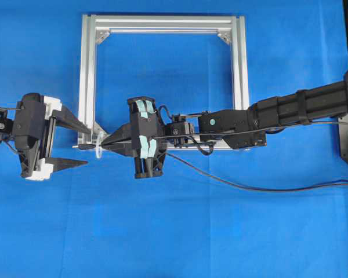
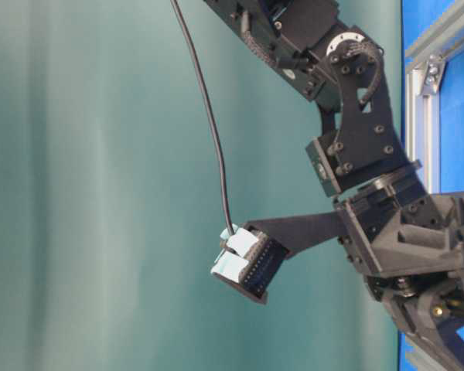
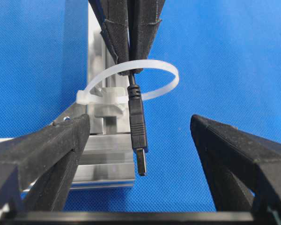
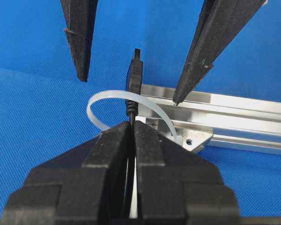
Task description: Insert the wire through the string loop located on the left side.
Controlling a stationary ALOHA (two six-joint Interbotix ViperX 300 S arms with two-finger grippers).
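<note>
Blue cloth (image 1: 174,231) underlies the right gripper (image 4: 131,129) clamping the thin black wire (image 3: 136,122), its plug through the white string loop (image 3: 131,79); the left gripper (image 1: 75,142) gapes.

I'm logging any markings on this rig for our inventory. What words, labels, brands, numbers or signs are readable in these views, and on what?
None readable in any view.
Right gripper, shut on the wire: no markings.
Left gripper: no markings.
String loop: blank.
Aluminium frame: bare metal, no print.

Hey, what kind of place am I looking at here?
Likely a robotics lab test bench: a blue cloth, a bare aluminium frame, and two robot arms handling a wire at a string loop.
</note>
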